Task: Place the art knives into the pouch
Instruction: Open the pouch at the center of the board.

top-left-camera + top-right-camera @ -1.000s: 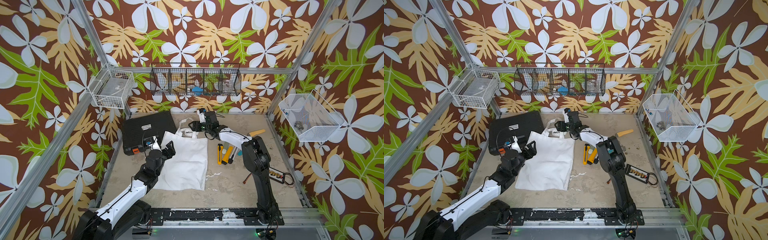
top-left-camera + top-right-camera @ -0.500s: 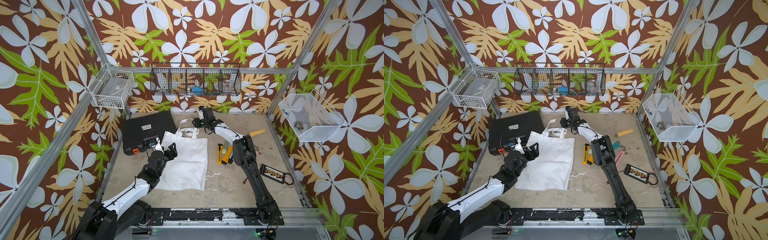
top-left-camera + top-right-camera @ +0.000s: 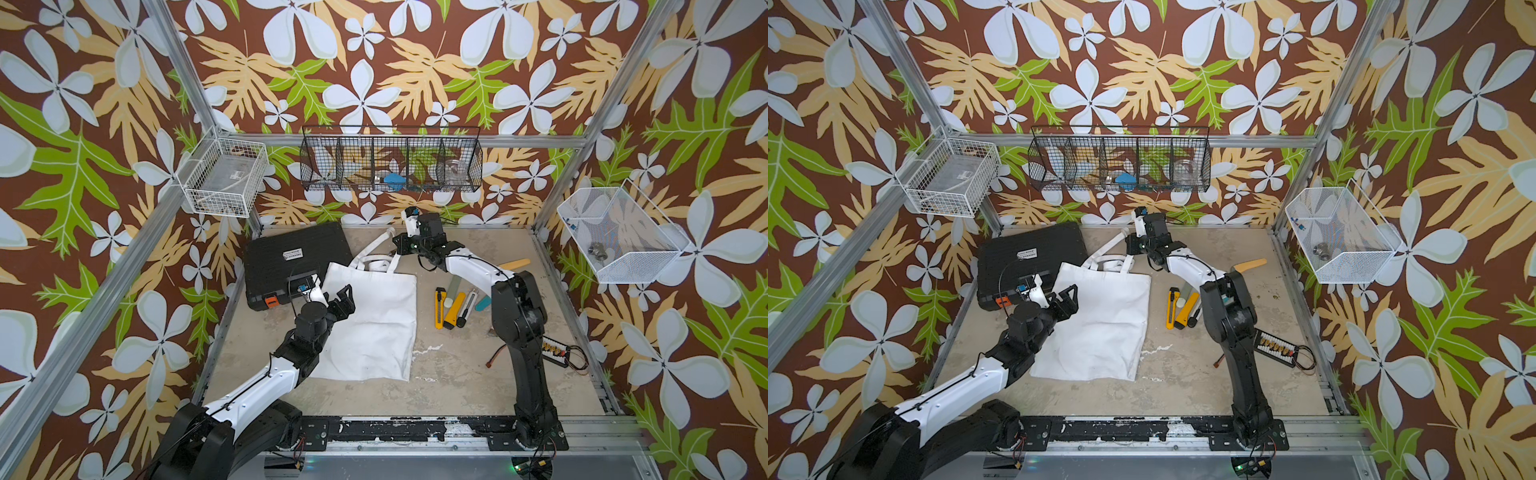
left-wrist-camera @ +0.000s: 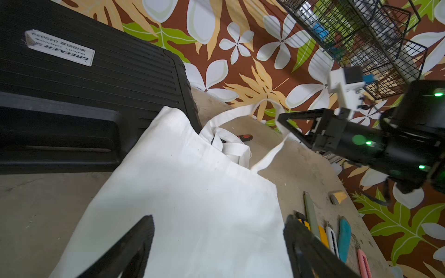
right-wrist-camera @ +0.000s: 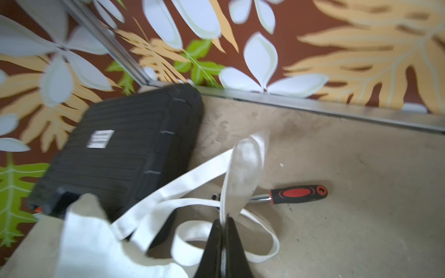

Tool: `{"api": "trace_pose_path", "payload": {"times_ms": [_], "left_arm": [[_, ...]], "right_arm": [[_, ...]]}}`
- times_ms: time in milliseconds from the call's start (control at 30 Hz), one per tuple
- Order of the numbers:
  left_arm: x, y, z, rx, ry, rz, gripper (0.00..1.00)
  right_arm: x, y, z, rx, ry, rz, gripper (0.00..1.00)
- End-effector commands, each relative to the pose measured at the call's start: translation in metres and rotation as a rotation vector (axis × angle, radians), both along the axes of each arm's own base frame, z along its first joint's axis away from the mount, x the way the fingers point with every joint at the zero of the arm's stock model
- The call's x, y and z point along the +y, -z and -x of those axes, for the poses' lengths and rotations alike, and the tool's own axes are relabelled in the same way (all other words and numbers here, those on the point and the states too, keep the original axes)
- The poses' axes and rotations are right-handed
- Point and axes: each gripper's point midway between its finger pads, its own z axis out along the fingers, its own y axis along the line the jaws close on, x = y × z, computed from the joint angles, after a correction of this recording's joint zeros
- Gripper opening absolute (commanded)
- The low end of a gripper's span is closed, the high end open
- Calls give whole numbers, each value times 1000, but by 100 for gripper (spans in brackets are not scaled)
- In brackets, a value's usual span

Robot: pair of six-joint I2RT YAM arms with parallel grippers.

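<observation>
White canvas, the pouch (image 3: 374,324) lies flat on the counter (image 3: 457,374), its far left corner touching the black case (image 3: 297,257). The right hand (image 5: 224,223) is pinched tight on one strap (image 5: 243,168), holding it raised off the counter. The left hand (image 3: 344,300) hovers over the pouch's left edge, fingers spread wide, gripping nothing. Several knives (image 3: 451,305) lie side by side just right of the pouch, untouched
</observation>
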Motion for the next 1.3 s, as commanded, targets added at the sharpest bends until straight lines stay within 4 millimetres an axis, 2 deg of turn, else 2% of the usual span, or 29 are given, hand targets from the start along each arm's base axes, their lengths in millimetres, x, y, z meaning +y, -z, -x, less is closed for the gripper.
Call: {"api": "trace_pose_path", "payload": {"times_ms": [0,67,200,267,367,500,567,667,733,800,933,1033,1167,1267], "left_arm": [[1,-12,-4,-19,-17,12,87],[0,-25,-9,-36,-24,19,87],[-6,-50,-19,-56,-20,42,88],[-10,-61,-23,-64,-8,67,88],[-18,-70,-28,-37,21,62,88],[-25,-75,-33,24,45,44,88],[-28,-79,-33,51,64,2,88],[-29,-87,-32,77,93,-69,88],[-31,-82,-30,122,125,-144,88],[-36,-70,-30,180,173,-208,88],[-49,-22,-31,325,263,-273,89],[-64,4,-33,391,341,-289,92],[-83,22,-42,441,407,-381,96],[-102,22,-47,444,460,-439,100]], "right_arm": [[4,-49,34,-119,-76,-38,0],[4,-67,68,-149,-122,-33,0],[-7,-88,129,-196,-179,-17,0],[-9,-96,166,-229,-233,-10,0],[-5,-99,229,-291,-336,10,0],[-2,-100,296,-330,-485,-80,0],[2,-87,326,-317,-535,-56,0],[10,-50,383,-312,-618,10,0],[12,-23,417,-307,-687,39,0],[11,-8,428,-299,-672,48,0],[11,-1,426,-288,-656,42,0],[9,0,426,-282,-658,53,0],[6,7,427,-268,-653,61,0],[5,20,424,-246,-647,106,0]]}}
